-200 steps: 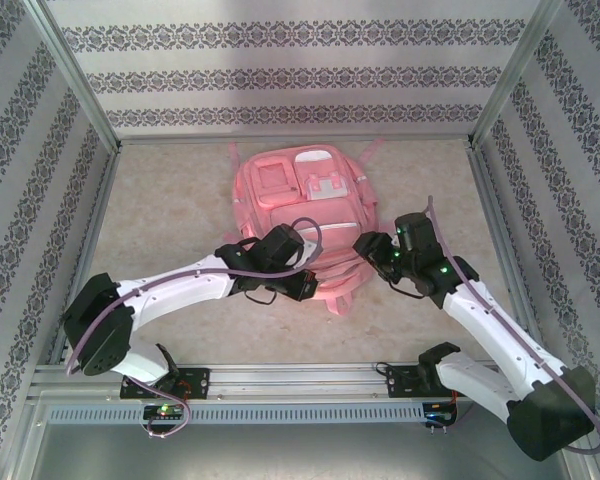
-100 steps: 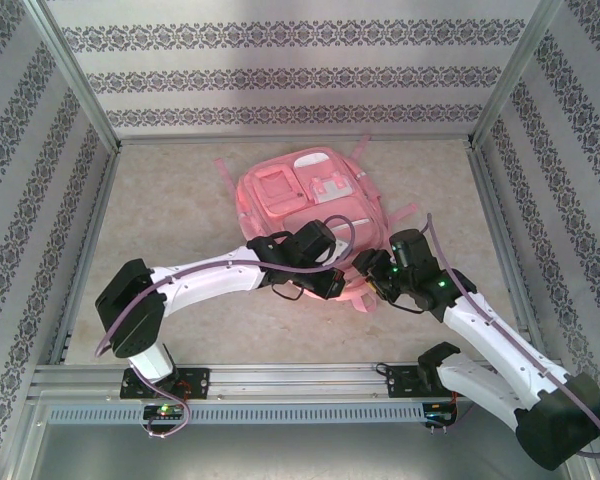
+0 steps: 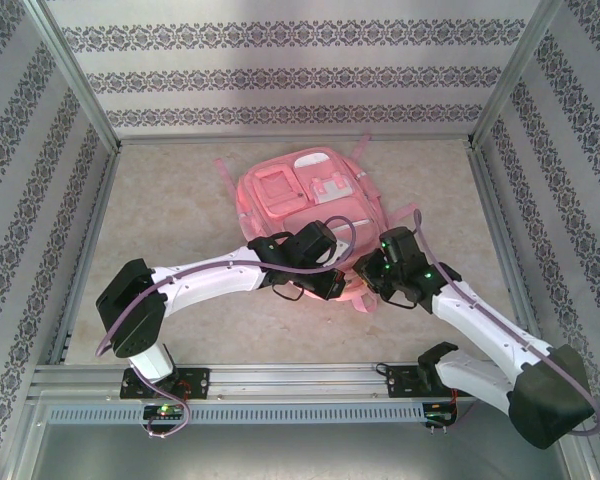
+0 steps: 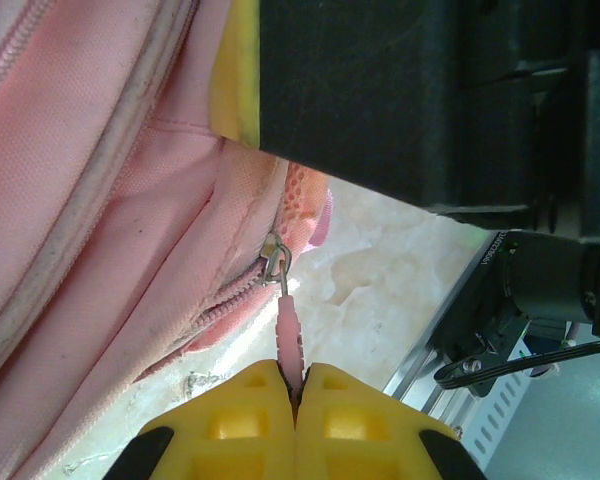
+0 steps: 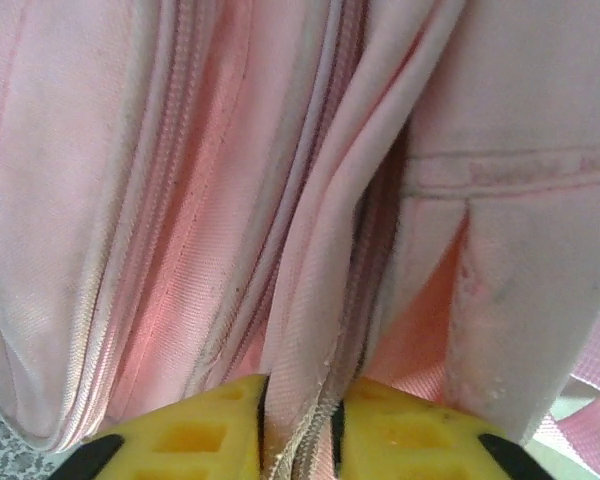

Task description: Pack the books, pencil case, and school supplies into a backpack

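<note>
The pink backpack [image 3: 305, 205] lies flat near the middle of the table [image 3: 170, 210]. Its front pockets face up and its straps trail out at its 10, 1 and 3 o'clock sides.

The left gripper [image 3: 332, 287] meets the fabric at the backpack's 6 o'clock edge. In the left wrist view its yellow fingers [image 4: 230, 425] are clenched together on a pink zipper pull [image 4: 288, 335]. The pull runs straight from a small metal slider [image 4: 276, 258] at the end of a zip line.

Just toward 3 o'clock from it, at the backpack's 5 o'clock corner, the right gripper [image 3: 365, 270] presses into the bag. In the right wrist view its fingers are closed down on a raised fold of pink fabric with zipper tape along it, pinched in the narrow gap between the pads.

The two grippers sit just beside each other. The right arm's black body [image 4: 410, 90] looms at 1 o'clock in the left wrist view.
</note>
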